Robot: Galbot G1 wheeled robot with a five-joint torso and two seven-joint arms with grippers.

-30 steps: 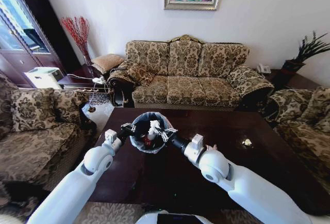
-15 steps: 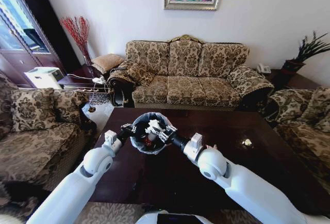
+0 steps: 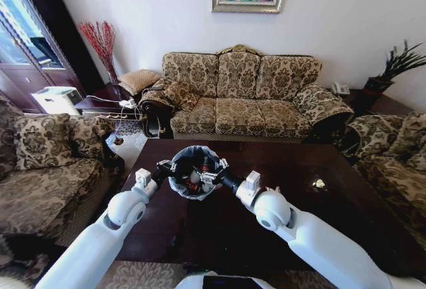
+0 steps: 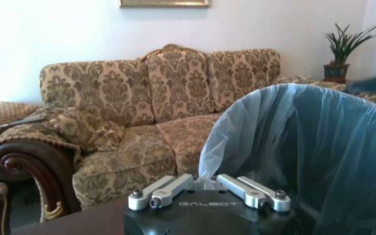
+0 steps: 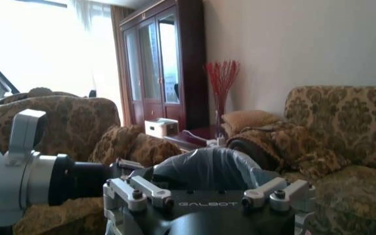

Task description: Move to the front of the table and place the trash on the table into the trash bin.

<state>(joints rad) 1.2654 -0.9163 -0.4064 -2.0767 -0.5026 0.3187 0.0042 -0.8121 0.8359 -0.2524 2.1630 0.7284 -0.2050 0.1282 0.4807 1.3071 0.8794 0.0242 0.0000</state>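
White paper that the right gripper held over the bin is gone; its jaws now look empty and open. Left gripper pinches the bin's rim. One scrap sits far right on the table, nearer the right arm.

Small pale scrap on the table, too small to identify.

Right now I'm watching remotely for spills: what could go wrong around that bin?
1. The left gripper holds the trash bin by the liner at its rim; thin plastic could slip or tear.
2. The right gripper sits over the bin's mouth, so pulling out could snag the liner and tip the bin on the table.
3. A crumpled paper wad lies far to the right.
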